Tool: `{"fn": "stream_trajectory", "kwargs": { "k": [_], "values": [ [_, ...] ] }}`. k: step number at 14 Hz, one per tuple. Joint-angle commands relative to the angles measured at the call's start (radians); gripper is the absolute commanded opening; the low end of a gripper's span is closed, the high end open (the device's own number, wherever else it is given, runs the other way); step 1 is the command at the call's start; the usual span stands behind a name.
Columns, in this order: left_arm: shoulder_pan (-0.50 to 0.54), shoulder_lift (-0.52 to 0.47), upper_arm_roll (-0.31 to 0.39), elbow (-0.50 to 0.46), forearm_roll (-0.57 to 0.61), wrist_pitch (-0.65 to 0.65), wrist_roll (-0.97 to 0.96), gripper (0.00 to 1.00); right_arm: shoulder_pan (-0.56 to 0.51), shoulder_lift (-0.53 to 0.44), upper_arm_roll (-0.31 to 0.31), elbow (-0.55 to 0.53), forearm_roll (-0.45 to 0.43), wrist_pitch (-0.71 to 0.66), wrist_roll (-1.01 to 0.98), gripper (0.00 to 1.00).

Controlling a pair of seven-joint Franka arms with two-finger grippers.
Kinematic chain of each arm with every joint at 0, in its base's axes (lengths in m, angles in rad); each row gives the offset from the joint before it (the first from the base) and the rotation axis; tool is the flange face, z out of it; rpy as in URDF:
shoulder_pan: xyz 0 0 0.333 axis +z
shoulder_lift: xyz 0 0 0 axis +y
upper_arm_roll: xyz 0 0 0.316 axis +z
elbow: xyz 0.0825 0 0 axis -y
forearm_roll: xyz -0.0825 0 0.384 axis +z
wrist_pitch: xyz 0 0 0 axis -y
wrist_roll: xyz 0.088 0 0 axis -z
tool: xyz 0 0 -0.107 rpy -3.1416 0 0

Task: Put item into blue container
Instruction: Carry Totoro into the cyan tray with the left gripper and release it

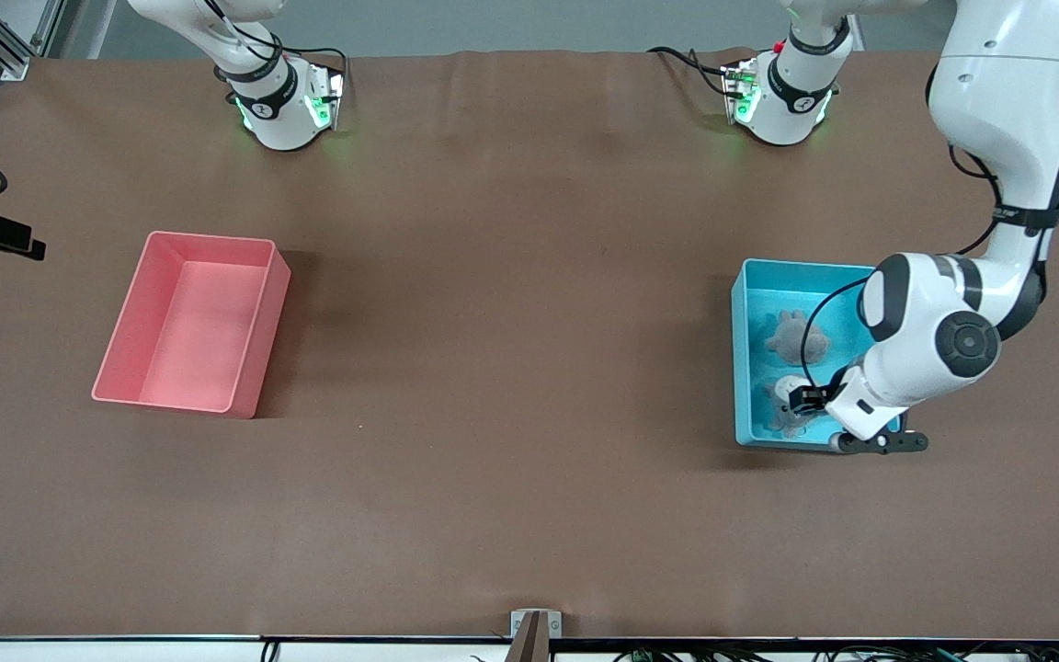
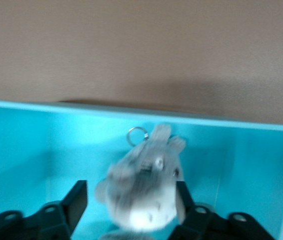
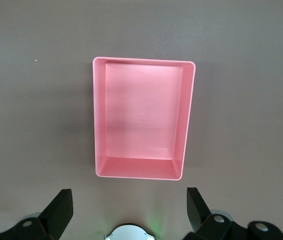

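Observation:
The blue container [image 1: 739, 368] stands toward the left arm's end of the table. My left gripper [image 1: 803, 401] is lowered inside it, at the end nearer the front camera. Its jaws are open around a grey and white plush toy [image 1: 783, 409]. In the left wrist view the plush toy [image 2: 146, 195] is blurred between the spread fingers [image 2: 76, 200]. It has a gap to one finger and a metal ring [image 2: 136, 136] on top. The container fills the lower part of that view. A second grey plush [image 1: 791, 338] lies farther back in the container. My right gripper [image 3: 130, 210] waits open, high over the table.
A pink bin [image 1: 258, 326] stands empty toward the right arm's end of the table, and the pink bin [image 3: 189, 115] shows below the right gripper. The brown table [image 1: 511, 368] is bare between the two bins.

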Motion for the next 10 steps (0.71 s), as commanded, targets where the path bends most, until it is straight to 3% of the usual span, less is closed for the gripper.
{"fn": "stream_trajectory", "kwargs": {
  "k": [1, 5, 10],
  "values": [
    [0.007, -0.106, -0.004, -0.023, -0.018, -0.093, 0.002, 1.0, 0.009, -0.098, 0.004, -0.104, 0.0, 0.028, 0.011, 1.0],
    [0.007, -0.228, -0.004, 0.036, -0.012, -0.21, 0.006, 1.0, 0.008, -0.228, 0.004, -0.251, -0.009, 0.086, 0.005, 1.0],
    [0.054, -0.239, 0.005, 0.293, 0.007, -0.501, 0.002, 1.0, 0.006, -0.259, 0.007, -0.277, -0.022, 0.091, -0.003, 1.0]
  ]
}}
